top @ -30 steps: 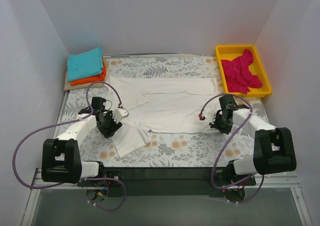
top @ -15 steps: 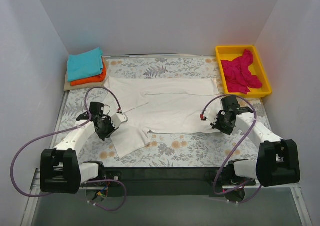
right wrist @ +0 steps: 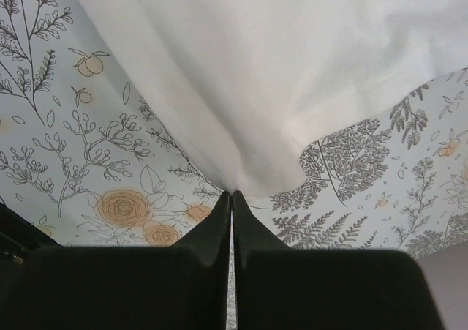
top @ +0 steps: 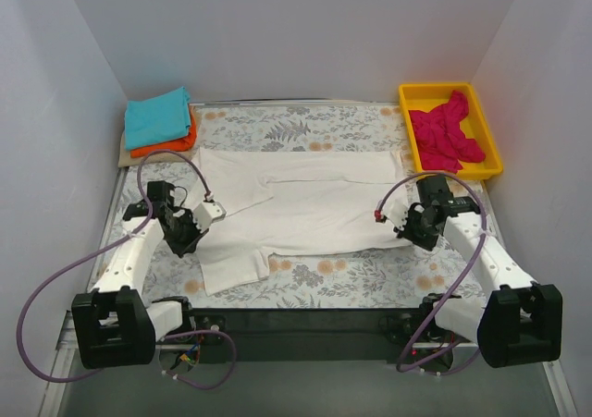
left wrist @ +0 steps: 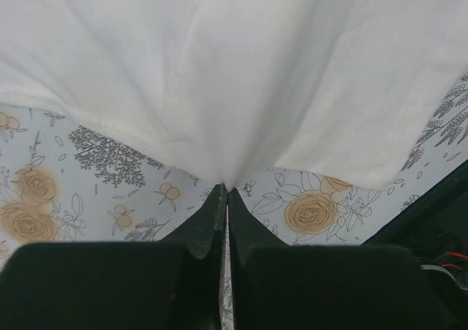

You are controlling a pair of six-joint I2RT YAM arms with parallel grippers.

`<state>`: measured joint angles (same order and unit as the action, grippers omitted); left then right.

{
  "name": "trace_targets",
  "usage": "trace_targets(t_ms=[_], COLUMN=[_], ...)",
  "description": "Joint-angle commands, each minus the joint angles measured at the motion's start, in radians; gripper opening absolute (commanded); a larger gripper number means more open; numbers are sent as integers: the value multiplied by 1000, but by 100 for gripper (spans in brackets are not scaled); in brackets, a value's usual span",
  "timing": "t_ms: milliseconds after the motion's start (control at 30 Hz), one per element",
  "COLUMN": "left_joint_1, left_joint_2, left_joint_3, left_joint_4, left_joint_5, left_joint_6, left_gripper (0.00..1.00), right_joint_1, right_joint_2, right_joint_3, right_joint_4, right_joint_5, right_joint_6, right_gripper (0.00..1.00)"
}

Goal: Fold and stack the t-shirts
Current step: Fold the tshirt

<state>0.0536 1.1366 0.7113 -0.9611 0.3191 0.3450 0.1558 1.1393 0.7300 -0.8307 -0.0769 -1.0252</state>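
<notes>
Left claw [left wrist: 225, 197]: pinched tight on the left end of the white shirt [top: 305, 200]. Right claw [right wrist: 232, 198]: pinched on its right end. Your shirt spans between them, long axis parallel to the table's [top: 356, 278] near edge; neither arm is nearer.

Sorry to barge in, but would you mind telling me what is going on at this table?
Both arms are working on the cream-white cloth t-shirt, which lies spread across the floral grey table cloth. The left tool and the right tool are each shut on an edge of it, one at either end. A folded teal t-shirt lies on a folded orange t-shirt at the back left. The crumpled magenta-pink t-shirt lies in the yellow plastic bin at the back right.
</notes>
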Motion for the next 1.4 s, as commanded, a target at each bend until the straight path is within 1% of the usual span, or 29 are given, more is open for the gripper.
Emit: trace_targets(t_ms=[0, 133, 267, 467, 500, 567, 633, 700, 767, 900, 1000, 1167, 1367], left_joint_1=[40, 48, 48, 46, 48, 48, 48, 48, 48, 48, 48, 48, 48], left_joint_2=[-8, 60, 159, 363, 417, 465, 540, 584, 641, 744, 773, 769, 778], left_joint_3=[107, 214, 327, 497, 516, 571, 605, 645, 662, 723, 757, 775, 777], left_joint_4=[-71, -61, -41, 35, 47, 71, 94, 102, 145, 167, 165, 148, 166], left_joint_5=[70, 120, 152, 176, 181, 179, 179, 183, 176, 190, 215, 207, 207], left_joint_6=[39, -7, -63, -159, -178, -205, -225, -245, -264, -297, -313, -305, -320], left_gripper=[0, 0, 0, 0, 0, 0, 0, 0, 0, 0, 0, 0, 0], right_joint_1=[-16, -45, -73, -88, -91, -96, -96, -98, -96, -98, -98, -98, -98], right_joint_2=[-10, 74, 171, 348, 368, 436, 482, 549, 608, 697, 738, 755, 790], right_joint_3=[95, 184, 275, 420, 433, 474, 506, 552, 575, 647, 683, 720, 726], right_joint_4=[-74, -71, -65, -42, -27, -10, 5, 16, 39, 80, 81, 79, 94], right_joint_5=[-27, -52, -70, -86, -83, -77, -73, -73, -72, -66, -66, -58, -50], right_joint_6=[-33, -33, -39, -26, -27, -29, -23, -19, -13, 11, 22, 13, 17], right_gripper=[1, 1, 1, 1, 1, 1, 1, 1, 1, 1, 1, 1, 1])
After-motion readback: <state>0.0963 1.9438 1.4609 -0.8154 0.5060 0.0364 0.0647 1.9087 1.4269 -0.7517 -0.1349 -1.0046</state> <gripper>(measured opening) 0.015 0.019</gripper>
